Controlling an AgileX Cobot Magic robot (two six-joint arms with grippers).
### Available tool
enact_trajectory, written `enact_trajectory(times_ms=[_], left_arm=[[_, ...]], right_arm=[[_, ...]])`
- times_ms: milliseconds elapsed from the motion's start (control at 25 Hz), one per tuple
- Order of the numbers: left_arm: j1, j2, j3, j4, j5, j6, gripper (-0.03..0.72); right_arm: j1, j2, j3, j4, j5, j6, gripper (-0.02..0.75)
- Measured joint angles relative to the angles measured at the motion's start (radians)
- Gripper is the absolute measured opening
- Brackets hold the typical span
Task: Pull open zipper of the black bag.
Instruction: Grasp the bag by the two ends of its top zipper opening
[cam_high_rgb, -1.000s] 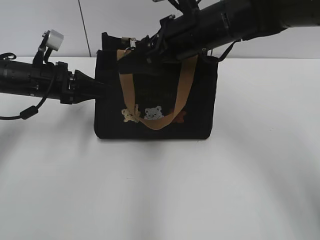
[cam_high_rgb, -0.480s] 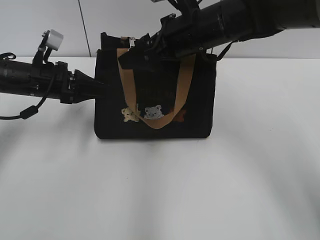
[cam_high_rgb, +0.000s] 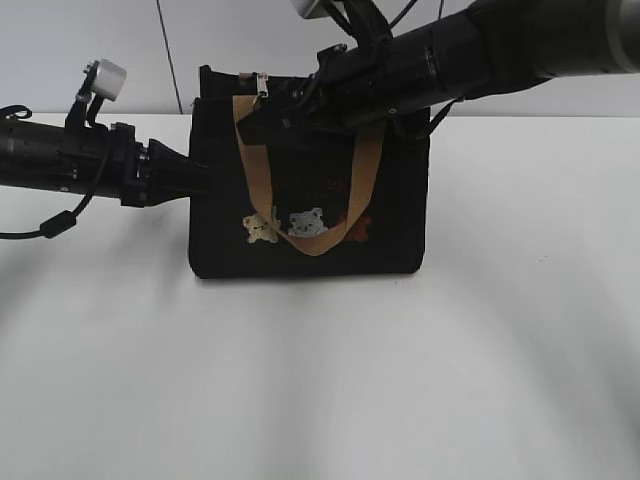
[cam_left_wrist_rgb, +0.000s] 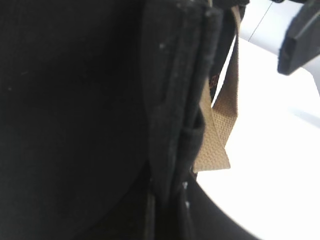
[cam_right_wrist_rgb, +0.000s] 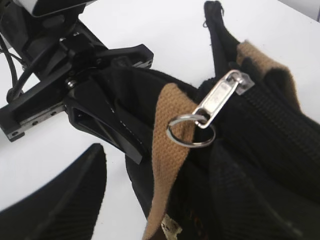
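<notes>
The black bag (cam_high_rgb: 310, 200) stands upright on the white table with its tan handles hanging down the front. My left gripper (cam_high_rgb: 200, 176) comes in from the left and is shut on the bag's left side edge; in the left wrist view a fold of black fabric (cam_left_wrist_rgb: 172, 125) sits between the jaws (cam_left_wrist_rgb: 170, 200). The zipper runs along the top, and its silver pull (cam_right_wrist_rgb: 220, 100) with a round ring (cam_right_wrist_rgb: 190, 132) lies at the left end, free. My right gripper (cam_right_wrist_rgb: 165, 167) hovers open just short of the ring, astride a tan handle (cam_right_wrist_rgb: 167, 150); it reaches over the bag top (cam_high_rgb: 265, 112).
The white table (cam_high_rgb: 320, 380) spreads out in front of the bag and on both sides. A pale wall stands behind. The left gripper's black body (cam_right_wrist_rgb: 95, 80) sits close to the pull, near the right gripper's left finger (cam_right_wrist_rgb: 65, 195).
The right arm has shifted slightly along the bag's top towards the pull, and its jaws look a little narrower. The left arm and the bag have not moved.
</notes>
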Motion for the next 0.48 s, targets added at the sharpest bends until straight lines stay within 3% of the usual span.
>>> enact_trajectory(times_ms=[480], left_arm=[[0.0,0.0,0.0,-0.002,0.0,0.0,0.027]], right_arm=[[0.0,0.004,0.0,0.106,-0.006,-0.091,0.454]])
